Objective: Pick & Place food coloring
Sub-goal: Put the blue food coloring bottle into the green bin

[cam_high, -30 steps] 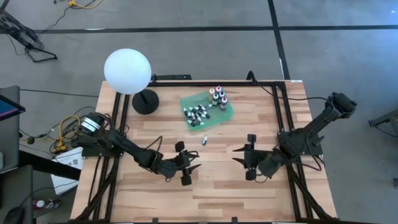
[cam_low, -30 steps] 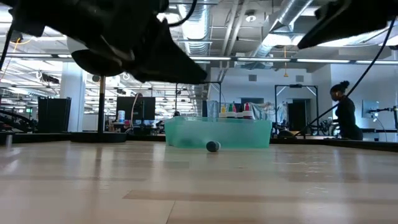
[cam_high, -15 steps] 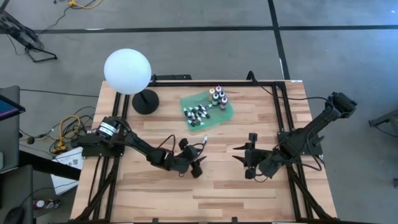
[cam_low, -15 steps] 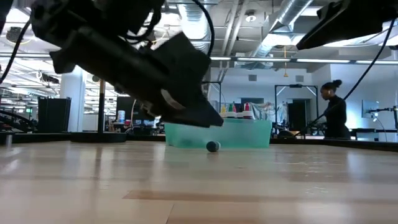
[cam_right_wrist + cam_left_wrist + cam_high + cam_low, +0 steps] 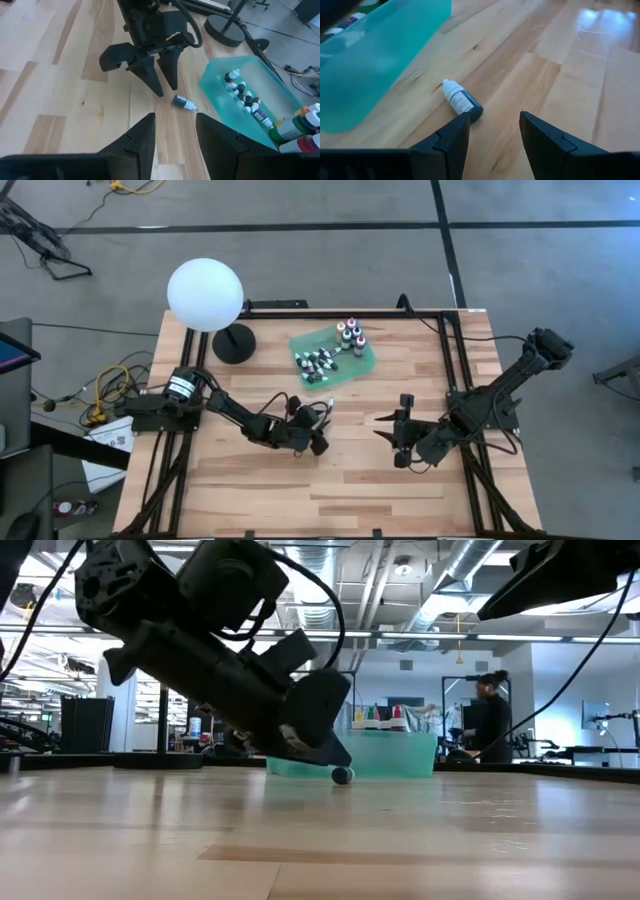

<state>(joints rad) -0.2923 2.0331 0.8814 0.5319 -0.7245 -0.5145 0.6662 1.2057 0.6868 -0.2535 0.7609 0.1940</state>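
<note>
left gripper (image 5: 320, 423) lowered beside a stray dropper bottle (image 5: 327, 407) on the table.

the small dark, white-tipped dropper bottle was seen lying on its side on the wooden table (image 5: 350, 480), near the green tray (image 5: 368, 361) holding the other food coloring bottles (image 5: 350, 337), centre of the high view. the left fingers were spread apart just short of it, nothing held. the right gripper (image 5: 385, 436) was held apart at right of centre, its fingers parted and empty.

Tabletop (image 5: 580, 65): pale wood planks, smooth, slight sheen. Tray (image 5: 375, 60): translucent green plastic. Dropper bottle (image 5: 462, 101) beside tray: glossy plastic, paper label.
</note>
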